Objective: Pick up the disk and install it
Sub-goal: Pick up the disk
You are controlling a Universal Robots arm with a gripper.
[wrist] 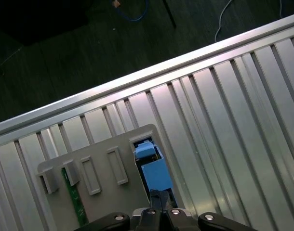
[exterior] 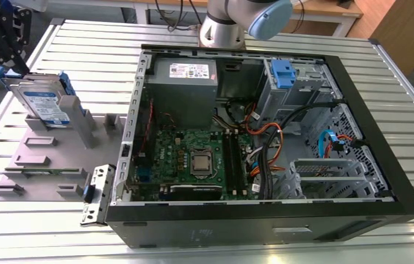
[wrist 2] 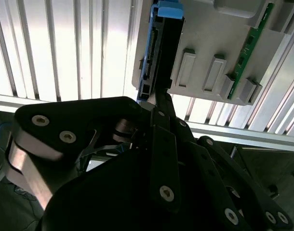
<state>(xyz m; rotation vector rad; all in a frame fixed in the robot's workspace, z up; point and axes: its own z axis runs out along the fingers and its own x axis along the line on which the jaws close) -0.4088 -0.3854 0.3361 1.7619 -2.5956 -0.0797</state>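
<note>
The disk (exterior: 44,102) is a silver drive with a blue-and-white label in a blue carrier. It stands on edge in a slot of the grey holder plate (exterior: 45,159) at the exterior view's left. My gripper (exterior: 16,61) hangs just above and behind its top edge, shut and holding nothing. In the second wrist view the disk (wrist 2: 164,43) appears edge-on, with the gripper (wrist 2: 159,98) tip right at its near end. In the first wrist view the gripper (wrist: 156,195) sits over the blue carrier of the disk (wrist: 154,168).
An open computer case (exterior: 383,137) lies on the slatted metal table (exterior: 90,49), with a motherboard (exterior: 192,159), a grey power supply (exterior: 185,71) and a blue bracket (exterior: 284,74) in its drive bay. A green memory stick (exterior: 45,171) also sits in the holder plate.
</note>
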